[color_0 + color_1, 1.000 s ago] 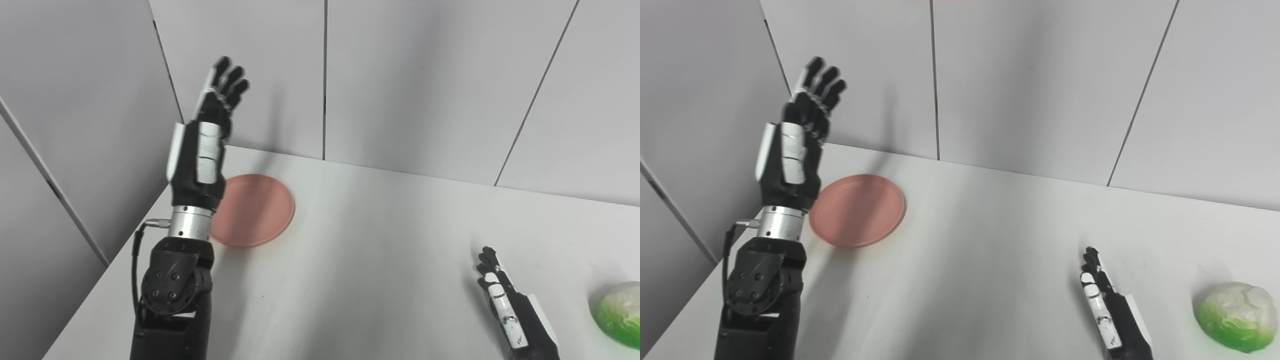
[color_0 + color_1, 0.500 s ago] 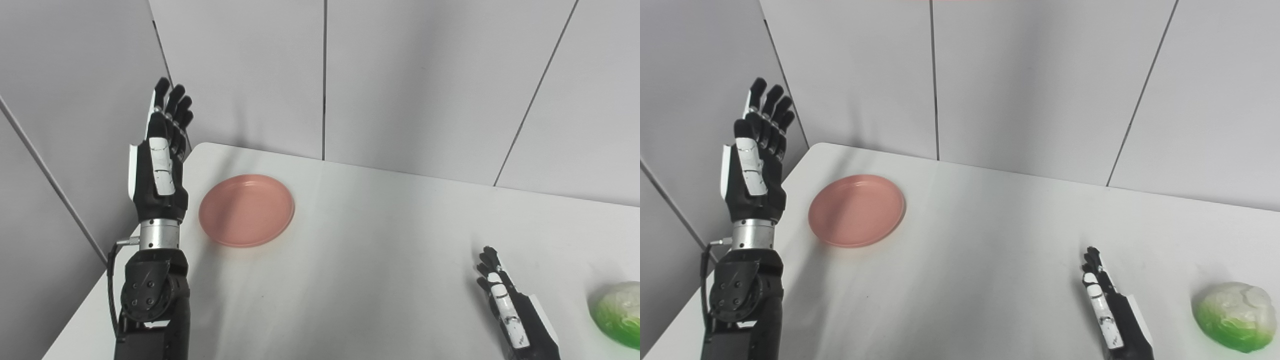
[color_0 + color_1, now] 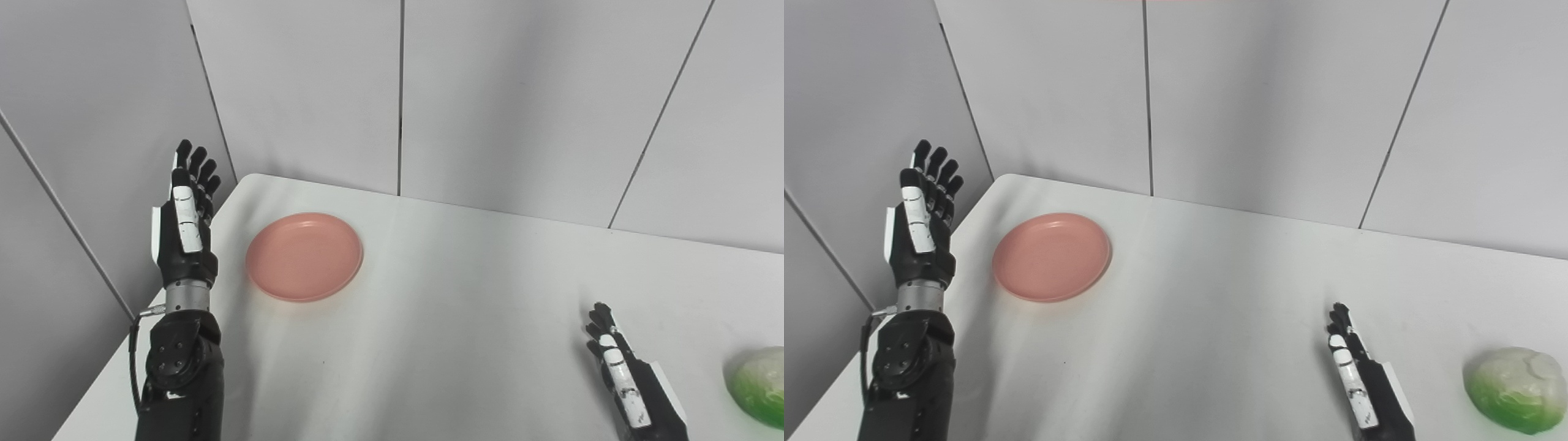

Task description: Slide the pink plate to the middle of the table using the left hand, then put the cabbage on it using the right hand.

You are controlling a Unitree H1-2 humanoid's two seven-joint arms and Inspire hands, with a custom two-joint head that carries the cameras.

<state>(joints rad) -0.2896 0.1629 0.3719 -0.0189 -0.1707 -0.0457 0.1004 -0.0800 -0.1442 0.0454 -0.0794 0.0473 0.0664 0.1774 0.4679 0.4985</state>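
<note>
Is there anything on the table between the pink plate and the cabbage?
Only the right hand, lying near the cabbage. The rest of the table toward the pink plate is bare, in both eye views.

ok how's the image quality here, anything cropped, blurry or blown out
Left eye view: the cabbage is cut by the right edge and looks soft and overexposed. Right eye view: the cabbage shows whole, its pale top washed out. Both views: the pink plate is sharp, with only faint shadows on the table.

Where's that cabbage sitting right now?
The cabbage lies on the table's near right, just beyond the right hand, far from the pink plate.
</note>
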